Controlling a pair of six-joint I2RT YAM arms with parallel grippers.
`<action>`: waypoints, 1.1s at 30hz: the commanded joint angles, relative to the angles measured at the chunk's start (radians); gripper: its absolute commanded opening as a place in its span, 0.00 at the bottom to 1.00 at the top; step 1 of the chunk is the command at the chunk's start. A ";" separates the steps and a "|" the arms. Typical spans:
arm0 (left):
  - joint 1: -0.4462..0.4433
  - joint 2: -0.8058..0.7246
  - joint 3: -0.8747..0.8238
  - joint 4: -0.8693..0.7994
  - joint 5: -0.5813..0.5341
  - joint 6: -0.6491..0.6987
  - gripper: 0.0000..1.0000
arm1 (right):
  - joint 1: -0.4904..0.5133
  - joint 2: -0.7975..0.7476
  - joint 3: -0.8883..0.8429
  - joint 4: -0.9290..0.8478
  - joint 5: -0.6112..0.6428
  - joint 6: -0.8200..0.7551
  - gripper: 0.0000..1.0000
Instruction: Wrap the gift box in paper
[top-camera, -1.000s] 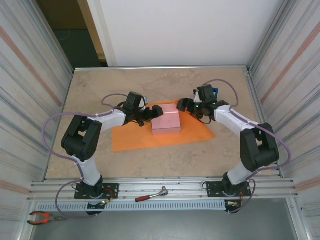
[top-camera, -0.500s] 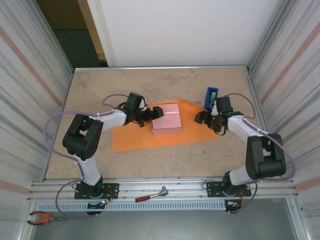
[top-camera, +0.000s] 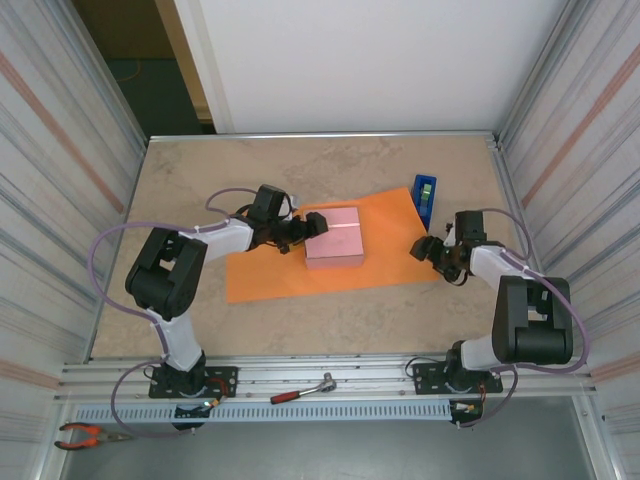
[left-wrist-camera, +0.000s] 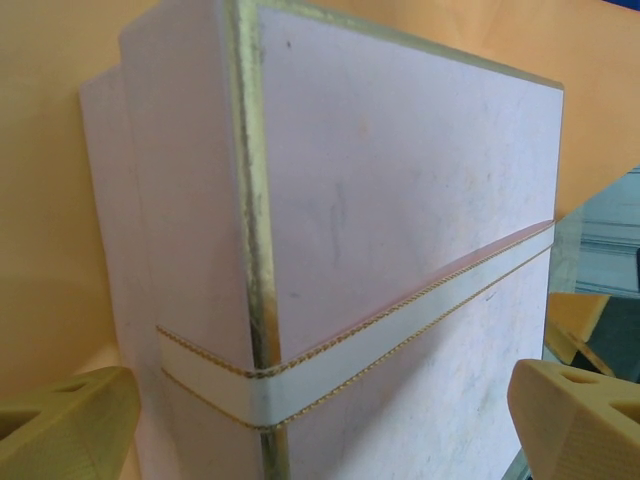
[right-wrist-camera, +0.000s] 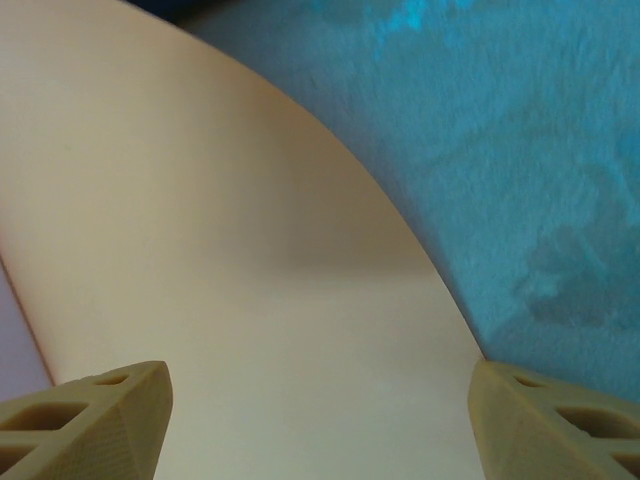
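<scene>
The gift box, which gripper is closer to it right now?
Left. The left gripper is at the gift box's left side, jaws straddling it; the right gripper sits off its right, apart.

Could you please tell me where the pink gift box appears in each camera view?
Top external: gift box at centre, on the paper.
Left wrist: gift box close up, between the fingertips.
Right wrist: a pale pink sliver at the lower left edge, possibly the box.
Shared landmark: the orange paper.

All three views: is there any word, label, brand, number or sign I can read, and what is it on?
None can be read.
Gift box: a plain white ribbon band with gold edging, no lettering.
Paper: plain orange, no print.
Tape dispenser: blue, too small to show any label.
Wrench and pliers near the arm bases: no marking legible.
</scene>
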 joint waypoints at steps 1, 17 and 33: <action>-0.005 0.015 0.002 0.017 0.023 0.012 0.95 | 0.034 0.008 -0.025 0.027 -0.013 0.025 0.74; -0.002 0.011 -0.014 0.026 0.021 0.011 0.95 | 0.017 -0.029 0.081 0.018 0.033 0.008 0.81; -0.002 0.010 -0.015 0.028 0.025 0.009 0.95 | -0.041 0.081 0.087 0.200 -0.093 -0.051 0.82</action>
